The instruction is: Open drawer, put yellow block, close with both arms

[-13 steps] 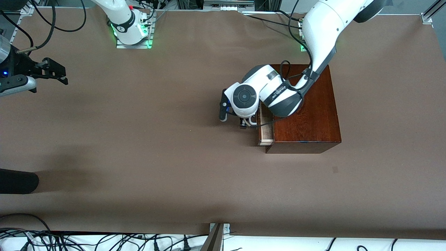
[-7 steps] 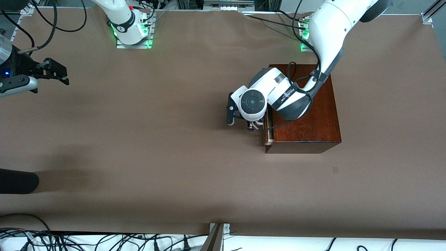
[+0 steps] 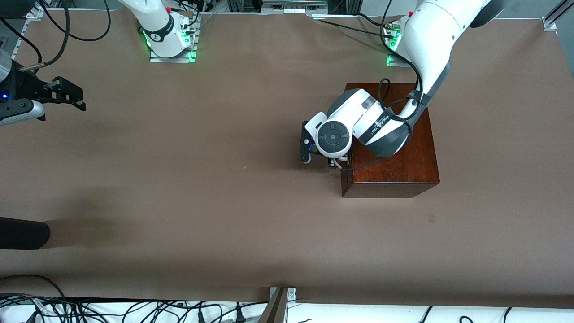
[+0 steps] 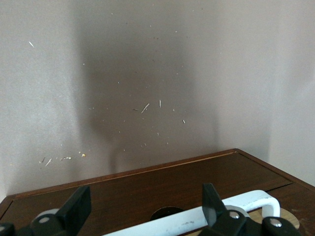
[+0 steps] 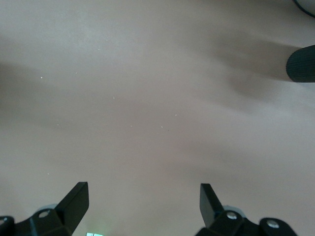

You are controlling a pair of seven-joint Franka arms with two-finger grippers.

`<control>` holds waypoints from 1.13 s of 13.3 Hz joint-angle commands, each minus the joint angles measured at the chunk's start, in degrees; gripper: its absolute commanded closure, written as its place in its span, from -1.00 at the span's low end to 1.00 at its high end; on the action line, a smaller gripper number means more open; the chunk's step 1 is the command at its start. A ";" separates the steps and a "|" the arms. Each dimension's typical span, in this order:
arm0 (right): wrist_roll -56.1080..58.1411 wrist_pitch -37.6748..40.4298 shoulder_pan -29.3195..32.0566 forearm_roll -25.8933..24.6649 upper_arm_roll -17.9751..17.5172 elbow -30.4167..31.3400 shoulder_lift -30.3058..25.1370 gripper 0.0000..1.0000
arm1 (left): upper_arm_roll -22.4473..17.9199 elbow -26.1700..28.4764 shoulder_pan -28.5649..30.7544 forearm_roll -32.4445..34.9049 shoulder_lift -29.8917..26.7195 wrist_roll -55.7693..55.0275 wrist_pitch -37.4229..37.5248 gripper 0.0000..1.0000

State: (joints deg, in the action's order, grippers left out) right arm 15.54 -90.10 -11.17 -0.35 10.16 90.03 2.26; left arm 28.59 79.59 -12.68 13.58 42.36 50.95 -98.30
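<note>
While shut, drawer (image 4: 147,184) glossy mahogany – white handle (image 4: 197,216) | left gripper (image 4: 142,209) spread, empty

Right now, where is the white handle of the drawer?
In the left wrist view the white handle sits on the drawer front between the left gripper's open fingers. In the front view the left arm hides it, beside the wooden box.

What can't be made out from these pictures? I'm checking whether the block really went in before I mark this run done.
- Yellow block: in no view; the drawer is pushed in, so its inside is hidden.
- Left gripper: in the front view the wrist covers it; the wrist view shows open fingers astride the white handle, contact unclear.
- Right gripper: open at the table's edge; its arm is cut off by the frame.
</note>
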 commanded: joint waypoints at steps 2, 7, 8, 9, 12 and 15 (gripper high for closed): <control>-0.78 -0.42 0.62 -0.44 -0.49 0.06 -0.06 -1.00 | -0.29 -0.05 -0.23 -1.88 -1.75 -2.94 2.32 -1.00; -0.78 -0.34 0.71 -0.44 -0.41 0.15 -0.06 -1.00 | 1.56 -5.49 -0.23 -2.25 -3.93 -16.99 2.76 -1.00; -0.78 -0.34 0.62 -0.35 -0.32 0.15 -0.06 -1.00 | 1.38 -5.76 0.11 -2.25 -6.13 -18.24 2.85 -1.00; -0.69 -0.25 0.62 -0.44 -0.23 0.06 -0.15 -1.00 | 1.12 -5.76 0.73 -2.16 -8.41 -17.99 2.93 -1.00; -0.69 -0.07 1.23 -0.35 -0.23 0.15 -0.06 -1.00 | 0.77 -5.76 6.52 -1.02 -15.01 -16.68 6.61 -1.00; -0.08 0.19 6.57 -0.35 -4.34 0.24 -0.06 -1.00 | -0.64 -8.55 11.87 0.21 -16.34 -15.09 12.75 -1.00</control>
State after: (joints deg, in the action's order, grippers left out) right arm 15.52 -90.11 -8.87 -0.35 9.49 90.06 2.47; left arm 28.25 72.40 -4.02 12.90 26.39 34.29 -88.59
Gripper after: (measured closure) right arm 0.000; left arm 0.000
